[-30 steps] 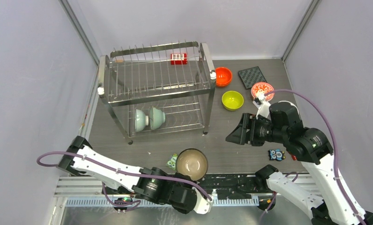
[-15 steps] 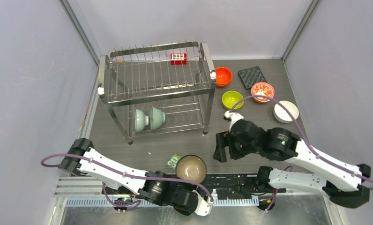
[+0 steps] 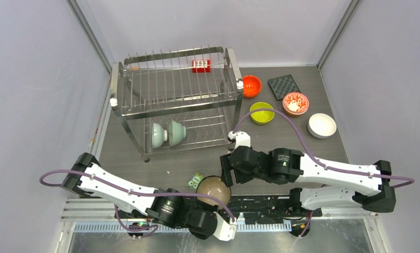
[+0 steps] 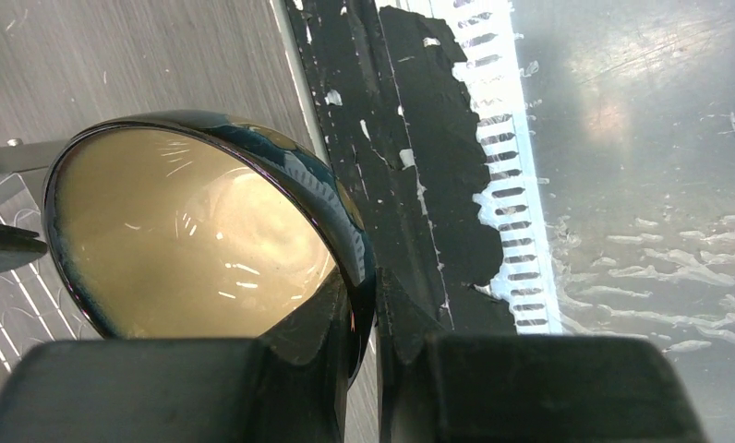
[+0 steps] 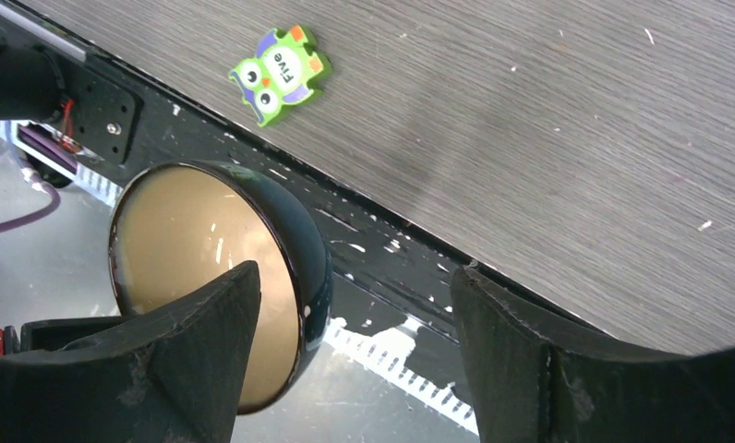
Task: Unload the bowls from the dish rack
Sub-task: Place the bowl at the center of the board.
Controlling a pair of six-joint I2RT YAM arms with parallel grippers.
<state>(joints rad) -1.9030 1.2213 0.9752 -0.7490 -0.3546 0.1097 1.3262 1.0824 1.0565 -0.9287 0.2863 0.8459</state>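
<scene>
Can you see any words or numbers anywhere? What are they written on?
"five": on the tummy of the green owl lying on the table.
Red-white block on the dish rack: too small to read anything.
Nothing else here has writing that shows.

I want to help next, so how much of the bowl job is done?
Four bowls sit on the table: orange, yellow-green, flowered, white. The left gripper holds a dark bowl; the right gripper is open near it. Two pale green bowls wait low in the dish rack.
</scene>
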